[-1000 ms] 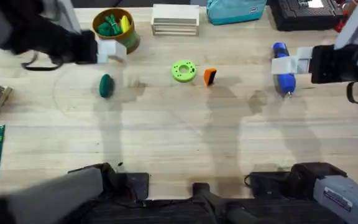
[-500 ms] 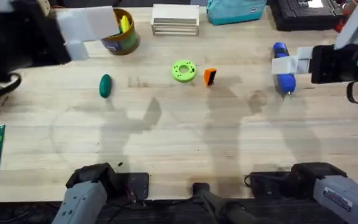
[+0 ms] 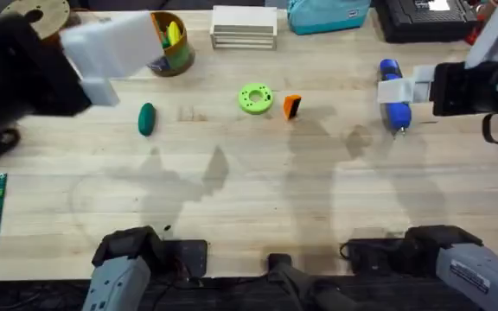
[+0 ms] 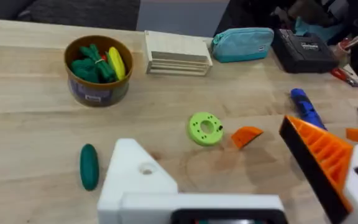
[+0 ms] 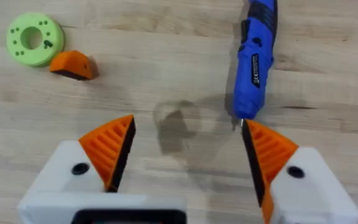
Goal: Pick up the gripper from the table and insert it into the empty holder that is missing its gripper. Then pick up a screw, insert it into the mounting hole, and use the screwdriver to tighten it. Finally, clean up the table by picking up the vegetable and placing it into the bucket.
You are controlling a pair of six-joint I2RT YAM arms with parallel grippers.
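**Fingertip not yet fitted; both arms empty.**

Your left gripper [image 4: 241,186] hangs high over the tabletop [image 3: 258,181]'s far-left part, its jaws spread wide and gripping nothing: one finger carries an orange pad [image 4: 319,155], the other is the bare white holder [image 4: 135,177] awaiting its part. The loose gripper tip [image 3: 291,105] lies mid-tabletop, just beside the green disc [image 3: 255,98], with open wood on its near side for an approach. Your right gripper [image 5: 188,149] hovers with jaws wide open and empty, near the screwdriver [image 3: 392,95] at far right, likely staged for it. The vegetable [image 3: 147,118] lies apart, near the bucket [image 3: 171,43], which already holds toys. I cannot pick out a screw.
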